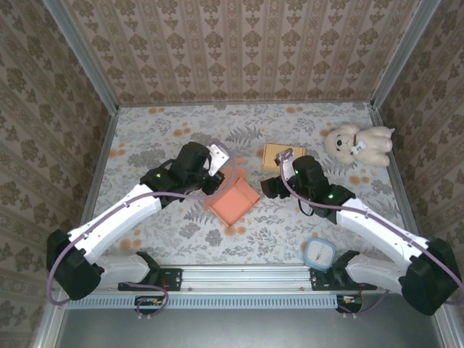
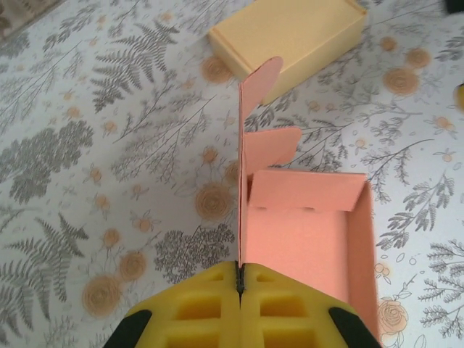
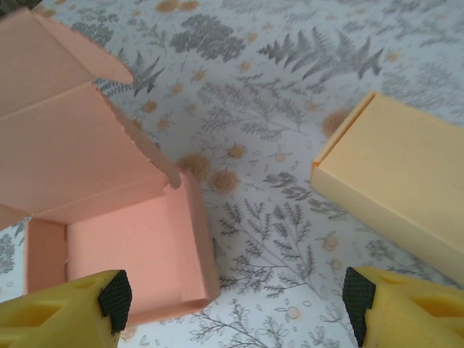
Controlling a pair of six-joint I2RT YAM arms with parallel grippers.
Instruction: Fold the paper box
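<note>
Yellow pads [image 2: 196,312] of your left gripper [image 2: 239,279] are pressed together on the upright lid [image 3: 65,130] of the pink paper box [image 1: 233,199], which sits mid-table between both arms with its tray open. The step looks like closing the lid: swing it right over the tray, slowly, so the rounded side ears [image 2: 272,145] drop inside the walls. It's thin card, so don't twist it or it will likely crease. Your right gripper [image 3: 235,297] hovers just right of the box, jaws wide apart, holding nothing; use it to steady that side. Leave the closed yellow box [image 1: 279,156] beyond it alone.
</note>
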